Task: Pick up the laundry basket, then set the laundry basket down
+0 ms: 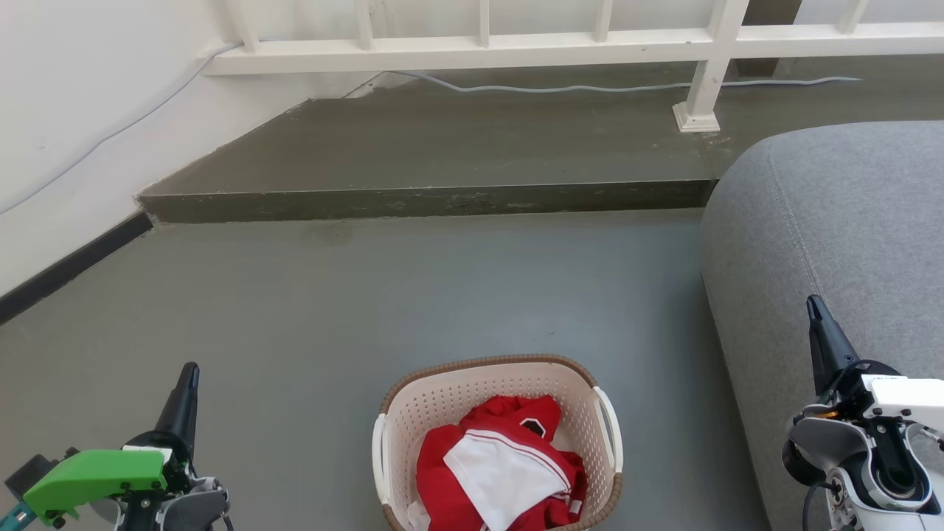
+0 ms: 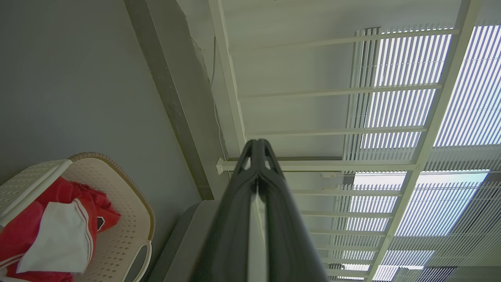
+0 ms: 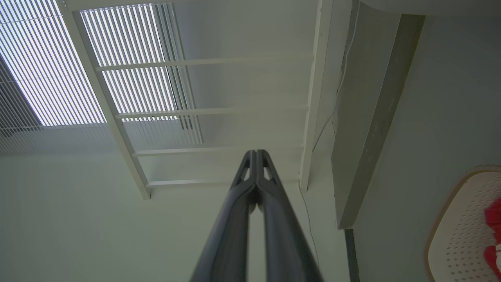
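1. Bare floor [image 1: 332, 310] left of and beyond the laundry basket [image 1: 442, 402] - open way to its left handle [image 1: 379, 461].
2. Right side tighter - grey sofa [image 1: 848, 243] near the right handle [image 1: 611, 435], narrow floor strip between.
3. Right end effector [image 1: 814, 304] over the sofa edge.
4. Raised step [image 1: 428, 199] and white railing [image 1: 479, 51] close the far side, well apart from the basket.

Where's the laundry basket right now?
Head view, bottom centre: the laundry basket sits on the floor between left gripper and right gripper, beside the sofa.
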Robot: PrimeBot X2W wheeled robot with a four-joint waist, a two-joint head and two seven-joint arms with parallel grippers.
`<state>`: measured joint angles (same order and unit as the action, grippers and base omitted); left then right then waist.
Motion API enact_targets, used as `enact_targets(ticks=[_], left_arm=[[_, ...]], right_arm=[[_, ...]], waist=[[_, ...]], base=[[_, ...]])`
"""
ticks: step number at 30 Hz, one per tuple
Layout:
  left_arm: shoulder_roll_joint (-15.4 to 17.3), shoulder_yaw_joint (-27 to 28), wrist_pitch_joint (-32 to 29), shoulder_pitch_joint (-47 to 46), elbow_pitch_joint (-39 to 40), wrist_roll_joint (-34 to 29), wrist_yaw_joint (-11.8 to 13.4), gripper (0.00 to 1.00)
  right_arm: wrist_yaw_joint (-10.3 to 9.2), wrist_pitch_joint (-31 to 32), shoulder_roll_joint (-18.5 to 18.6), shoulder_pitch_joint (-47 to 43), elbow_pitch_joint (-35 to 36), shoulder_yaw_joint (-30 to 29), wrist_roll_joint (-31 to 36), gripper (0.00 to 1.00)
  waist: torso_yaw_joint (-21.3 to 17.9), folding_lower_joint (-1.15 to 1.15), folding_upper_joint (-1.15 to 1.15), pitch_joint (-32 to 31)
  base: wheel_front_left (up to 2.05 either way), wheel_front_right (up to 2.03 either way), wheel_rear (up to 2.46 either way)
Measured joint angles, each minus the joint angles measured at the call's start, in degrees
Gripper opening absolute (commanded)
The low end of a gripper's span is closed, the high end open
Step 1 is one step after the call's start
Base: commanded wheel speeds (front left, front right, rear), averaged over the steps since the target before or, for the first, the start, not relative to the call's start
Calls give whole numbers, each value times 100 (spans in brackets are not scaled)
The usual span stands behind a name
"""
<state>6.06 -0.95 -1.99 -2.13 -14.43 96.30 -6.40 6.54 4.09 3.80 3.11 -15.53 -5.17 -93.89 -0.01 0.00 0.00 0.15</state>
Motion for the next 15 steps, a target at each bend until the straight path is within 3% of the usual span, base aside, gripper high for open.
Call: enact_targets(ticks=[15], left_arm=[[-12, 20, 0, -34, -32, 0, -15, 0]], right_arm=[[1, 1, 0, 0, -18, -3, 0, 0]], waist=[[0, 0, 0, -1]], base=[[0, 0, 0]])
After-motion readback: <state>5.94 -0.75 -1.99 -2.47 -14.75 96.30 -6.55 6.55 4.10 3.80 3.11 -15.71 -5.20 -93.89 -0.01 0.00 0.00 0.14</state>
